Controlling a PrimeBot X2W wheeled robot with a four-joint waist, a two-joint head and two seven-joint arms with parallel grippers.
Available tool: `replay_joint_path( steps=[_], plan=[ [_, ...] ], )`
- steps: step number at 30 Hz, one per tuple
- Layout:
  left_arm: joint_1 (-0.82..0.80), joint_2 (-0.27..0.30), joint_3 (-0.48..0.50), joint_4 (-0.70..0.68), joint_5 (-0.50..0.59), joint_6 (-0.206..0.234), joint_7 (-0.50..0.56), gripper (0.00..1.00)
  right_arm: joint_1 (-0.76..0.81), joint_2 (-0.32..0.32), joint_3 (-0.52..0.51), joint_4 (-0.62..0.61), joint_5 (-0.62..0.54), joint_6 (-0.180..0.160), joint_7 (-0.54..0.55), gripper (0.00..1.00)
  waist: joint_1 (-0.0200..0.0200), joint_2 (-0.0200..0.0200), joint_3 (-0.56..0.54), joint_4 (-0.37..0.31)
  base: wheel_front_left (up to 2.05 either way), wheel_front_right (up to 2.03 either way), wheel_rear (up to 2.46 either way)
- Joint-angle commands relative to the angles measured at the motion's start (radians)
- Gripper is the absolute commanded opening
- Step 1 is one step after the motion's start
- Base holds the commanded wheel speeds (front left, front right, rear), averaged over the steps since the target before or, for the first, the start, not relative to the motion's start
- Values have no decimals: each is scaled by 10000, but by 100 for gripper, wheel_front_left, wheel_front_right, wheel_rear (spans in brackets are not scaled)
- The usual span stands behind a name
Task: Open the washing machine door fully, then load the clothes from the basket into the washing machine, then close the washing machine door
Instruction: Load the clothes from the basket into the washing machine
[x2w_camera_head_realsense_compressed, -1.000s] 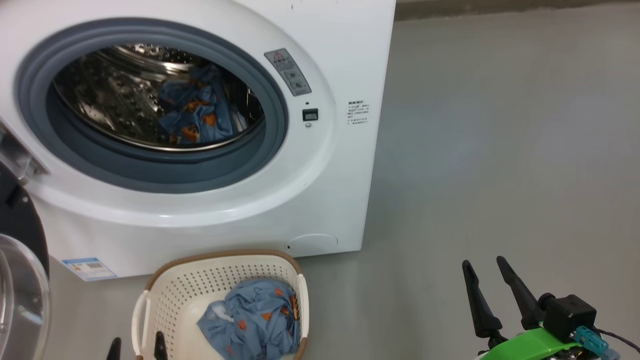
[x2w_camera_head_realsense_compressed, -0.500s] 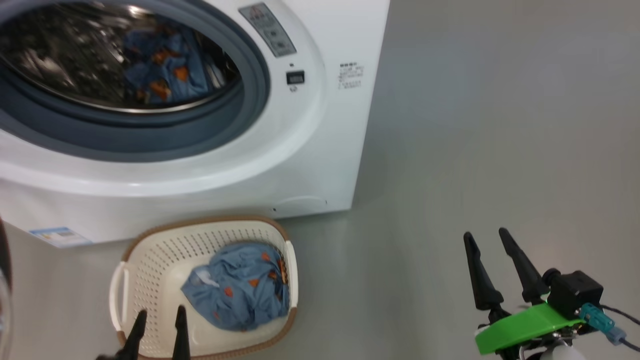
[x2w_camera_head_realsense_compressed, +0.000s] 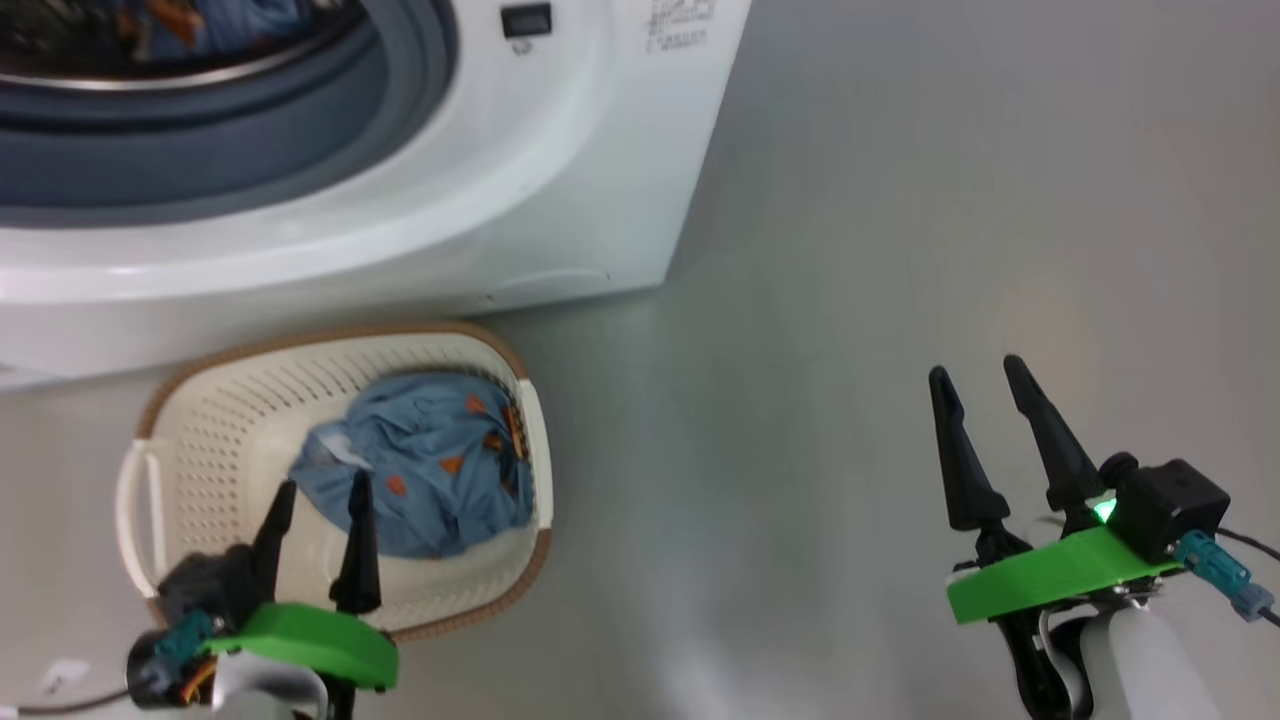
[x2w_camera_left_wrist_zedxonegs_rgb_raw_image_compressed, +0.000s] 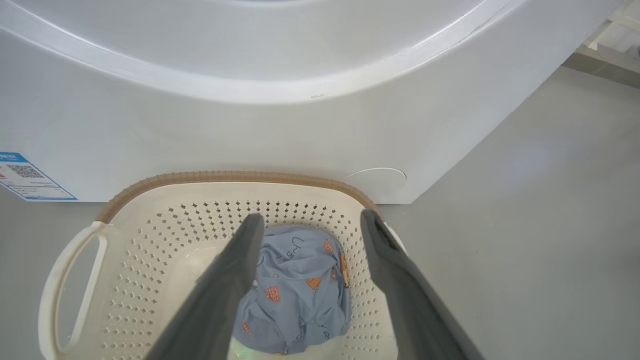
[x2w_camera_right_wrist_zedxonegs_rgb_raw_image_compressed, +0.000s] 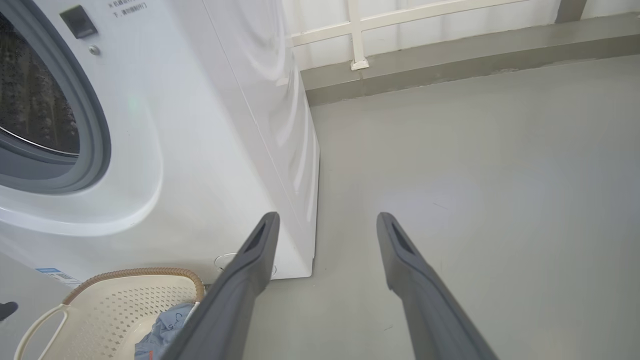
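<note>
Blue QR label (x2w_camera_left_wrist_zedxonegs_rgb_raw_image_compressed: 30, 176) on washing machine (x2w_camera_left_wrist_zedxonegs_rgb_raw_image_compressed: 300, 130), txt too small; left tool (x2w_camera_head_realsense_compressed: 323, 482) & right tool (x2w_camera_head_realsense_compressed: 975, 368) both apart.

Smooth grey-green floor (x2w_camera_head_realsense_compressed: 900, 200), evenly lit, soft sheen. Raised grey kerb (x2w_camera_right_wrist_zedxonegs_rgb_raw_image_compressed: 450, 55) along far edge, beneath white barred frame (x2w_camera_right_wrist_zedxonegs_rgb_raw_image_compressed: 356, 30).
</note>
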Motion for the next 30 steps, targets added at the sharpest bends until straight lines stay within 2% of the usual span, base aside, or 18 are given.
replay_joint_path(
  steps=[1,15,22,30],
  plan=[
    [-334,146,400,240,27,-130,-55,100,-171,-10,280,-296,109,16,-74,100,0,-1,1013,-316,0,0,0],
    [-2799,704,394,3544,-492,-439,-40,100,-606,-10,254,-600,270,16,-74,100,0,-1,2736,-725,0,0,0],
    [-3884,863,-396,4481,-1705,-455,347,100,-754,-10,230,-806,400,16,-74,100,0,-1,3600,-877,0,0,0],
    [-4798,1536,-971,5200,-3122,-457,1133,100,-859,-10,326,-925,465,16,-74,100,0,-1,4208,-1049,0,0,0]
  ],
)
